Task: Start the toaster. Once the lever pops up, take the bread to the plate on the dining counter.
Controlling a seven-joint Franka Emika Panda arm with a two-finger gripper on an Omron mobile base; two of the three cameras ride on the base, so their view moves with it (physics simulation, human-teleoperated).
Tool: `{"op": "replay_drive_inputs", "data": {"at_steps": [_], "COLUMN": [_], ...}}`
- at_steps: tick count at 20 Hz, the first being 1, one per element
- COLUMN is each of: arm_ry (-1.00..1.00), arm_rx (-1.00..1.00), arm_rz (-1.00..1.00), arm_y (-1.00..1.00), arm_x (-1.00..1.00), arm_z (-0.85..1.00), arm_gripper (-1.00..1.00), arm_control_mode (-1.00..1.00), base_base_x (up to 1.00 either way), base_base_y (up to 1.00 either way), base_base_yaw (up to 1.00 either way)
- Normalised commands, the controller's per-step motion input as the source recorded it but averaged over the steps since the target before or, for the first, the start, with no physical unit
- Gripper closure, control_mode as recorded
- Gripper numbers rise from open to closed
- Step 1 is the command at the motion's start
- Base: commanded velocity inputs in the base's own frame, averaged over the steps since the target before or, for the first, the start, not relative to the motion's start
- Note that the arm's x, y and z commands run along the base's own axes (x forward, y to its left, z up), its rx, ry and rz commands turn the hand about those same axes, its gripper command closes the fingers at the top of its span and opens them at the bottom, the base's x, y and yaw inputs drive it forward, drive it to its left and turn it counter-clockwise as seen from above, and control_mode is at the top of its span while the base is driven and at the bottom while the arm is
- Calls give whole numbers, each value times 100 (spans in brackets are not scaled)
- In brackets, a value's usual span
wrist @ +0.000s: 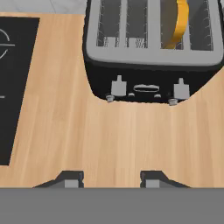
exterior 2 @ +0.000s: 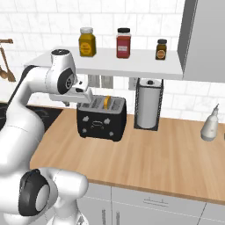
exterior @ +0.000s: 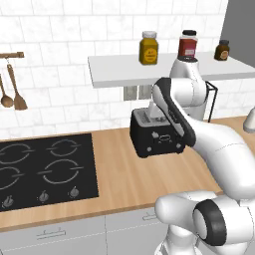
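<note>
Hovering over the wooden worktop (wrist: 109, 140) just in front of the toaster (wrist: 151, 48), the gripper (wrist: 109, 179) has its jaws partly apart, holding and touching nothing. A slice of bread (wrist: 177, 22) with a golden crust stands in the toaster's right slot, beside the hob (wrist: 15, 83).

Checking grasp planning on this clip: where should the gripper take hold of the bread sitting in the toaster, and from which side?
Probably by the bread's exposed top edge, coming straight down from above. It stands upright on edge in one slot of the toaster, with only its upper crust above the grey top, so the sides are walled in. The fingers should straddle its thin faces. The gripper hovers over the worktop in front, holding nothing.
</note>
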Motion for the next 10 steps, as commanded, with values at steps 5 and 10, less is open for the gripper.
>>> {"op": "replay_drive_inputs", "data": {"at_steps": [5, 10], "arm_ry": [-1, 0], "arm_rx": [0, 1], "arm_rz": [0, 0], "arm_y": [-30, -61], "arm_x": [-3, 0], "arm_z": [-1, 0], "arm_gripper": [-100, -100], "arm_control_mode": [-100, -100], "base_base_x": [0, 0], "base_base_y": [0, 0], "base_base_yaw": [0, 0]}}
